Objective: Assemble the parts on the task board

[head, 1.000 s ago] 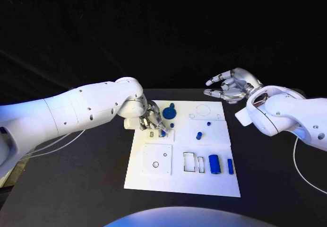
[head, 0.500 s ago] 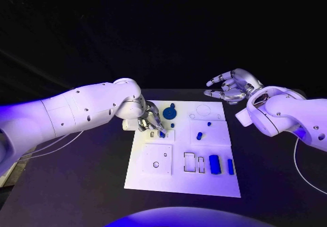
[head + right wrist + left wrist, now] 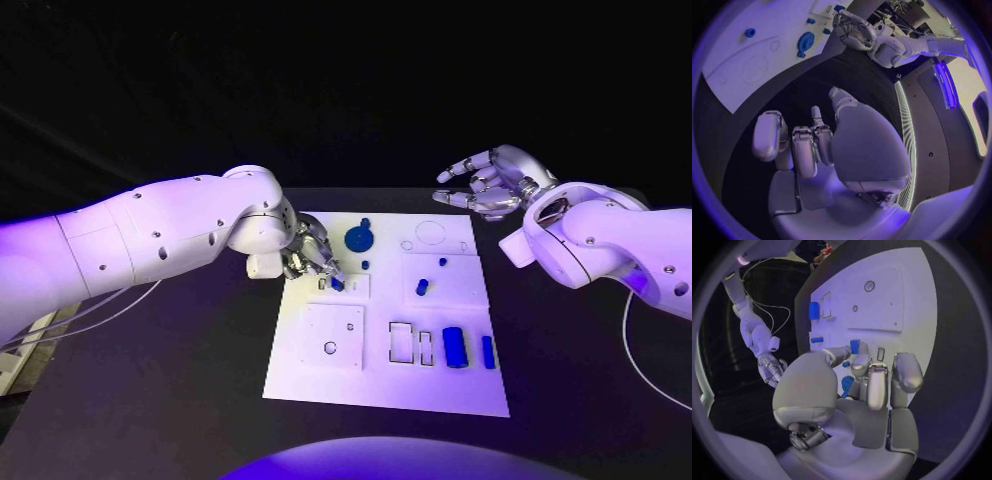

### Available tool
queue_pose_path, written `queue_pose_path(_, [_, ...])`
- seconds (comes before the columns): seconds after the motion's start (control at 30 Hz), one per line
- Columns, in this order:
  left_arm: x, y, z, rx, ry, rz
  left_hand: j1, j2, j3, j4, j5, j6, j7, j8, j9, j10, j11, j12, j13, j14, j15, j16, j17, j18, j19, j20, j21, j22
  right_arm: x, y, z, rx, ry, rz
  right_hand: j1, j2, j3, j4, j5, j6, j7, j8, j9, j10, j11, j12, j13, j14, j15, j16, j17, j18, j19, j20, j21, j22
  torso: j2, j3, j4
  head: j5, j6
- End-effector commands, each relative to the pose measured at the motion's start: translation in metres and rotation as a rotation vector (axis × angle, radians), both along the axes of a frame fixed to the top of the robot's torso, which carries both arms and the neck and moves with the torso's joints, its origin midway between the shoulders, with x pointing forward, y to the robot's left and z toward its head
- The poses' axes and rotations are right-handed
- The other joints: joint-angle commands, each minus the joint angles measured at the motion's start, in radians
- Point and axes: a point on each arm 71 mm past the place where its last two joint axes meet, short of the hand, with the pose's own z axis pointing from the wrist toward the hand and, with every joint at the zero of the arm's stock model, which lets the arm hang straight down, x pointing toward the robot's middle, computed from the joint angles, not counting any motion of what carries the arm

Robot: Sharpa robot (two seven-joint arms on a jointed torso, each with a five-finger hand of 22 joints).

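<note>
The white task board (image 3: 332, 375) lies mid-table. My left hand (image 3: 306, 256) is over its far left part, fingertips down on a small blue part (image 3: 338, 284) that it pinches just above a small plate with a slot. The left wrist view shows the same part (image 3: 854, 346) between the thumb tip and a fingertip of my left hand (image 3: 861, 390). My right hand (image 3: 490, 180) hovers beyond the board's far right corner, fingers apart and holding nothing. It is the right hand (image 3: 811, 145) above the dark table in its wrist view.
A blue round disc (image 3: 359, 238) sits at the board's far edge. Small blue pieces (image 3: 421, 287) lie mid-board. A blue block (image 3: 454, 346) and a thin blue bar (image 3: 488, 351) lie near right. Empty cut-outs (image 3: 401, 341) are beside them.
My left hand has shifted slightly to the left over the board, and the small blue part has moved with it. The right hand has stayed in place.
</note>
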Motion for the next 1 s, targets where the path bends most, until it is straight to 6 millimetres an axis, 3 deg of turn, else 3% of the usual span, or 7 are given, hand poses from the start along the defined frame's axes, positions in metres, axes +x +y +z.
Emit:
queue_pose_path(0.03, [0.000,-0.002,0.005,-0.031,-0.065,0.009,-0.011,0.001,0.201,-0.191,0.013,0.003,-0.009,0.009,0.008,0.009,-0.003,0.000,-0.001,0.066,-0.003,0.000,0.112,-0.013,0.002,-0.002,0.008,0.004,-0.001,0.000,-0.001,-0.006,0.005,0.013,-0.010,-0.003,-0.003,0.007,0.000,0.005,0.000,0.007,0.001,0.010,-0.003,-0.004,0.137,0.082,-0.001,-0.004,0.165,0.014,-0.007,0.001,-0.007,-0.001,-0.001,0.0005,0.0007,0.000,-0.001])
queue_pose_path(0.27, [0.000,-0.005,0.010,0.005,-0.170,-0.039,-0.023,-0.009,0.221,-0.207,0.048,0.006,-0.011,0.020,0.016,0.014,-0.006,0.001,-0.002,0.066,-0.005,0.000,0.113,-0.013,0.002,-0.005,0.009,0.004,-0.001,-0.001,-0.002,-0.006,0.006,0.011,-0.010,-0.003,-0.003,0.007,0.000,0.005,0.000,0.007,0.001,0.010,-0.003,-0.004,0.137,0.082,-0.001,-0.004,0.165,0.014,-0.007,0.001,-0.007,-0.001,0.000,-0.0002,-0.0003,0.002,-0.001])
queue_pose_path(0.53, [0.000,-0.010,0.007,0.046,-0.162,-0.067,-0.044,-0.017,0.229,-0.211,0.120,0.009,-0.015,0.030,0.024,0.020,-0.009,0.001,-0.004,0.067,-0.008,0.000,0.114,-0.013,0.002,-0.007,0.011,0.007,-0.001,-0.001,-0.002,-0.005,0.007,0.011,-0.010,-0.003,-0.003,0.007,0.000,0.005,0.000,0.007,0.001,0.010,-0.003,-0.004,0.137,0.082,-0.001,-0.004,0.165,0.014,-0.007,0.001,-0.007,-0.001,0.001,0.0003,-0.0013,0.004,-0.003])
queue_pose_path(1.0, [0.001,-0.016,0.002,0.086,-0.123,-0.089,-0.049,-0.019,0.228,-0.214,0.146,0.010,-0.016,0.033,0.027,0.020,-0.010,-0.001,-0.006,0.067,-0.010,0.000,0.114,-0.014,0.002,-0.007,0.012,0.007,-0.001,0.000,-0.003,-0.005,0.007,0.011,-0.010,-0.003,-0.003,0.007,0.000,0.005,0.000,0.007,0.001,0.010,-0.003,-0.004,0.137,0.082,-0.001,-0.004,0.165,0.014,-0.007,0.001,-0.007,-0.001,0.002,0.0004,-0.0015,0.007,-0.009])
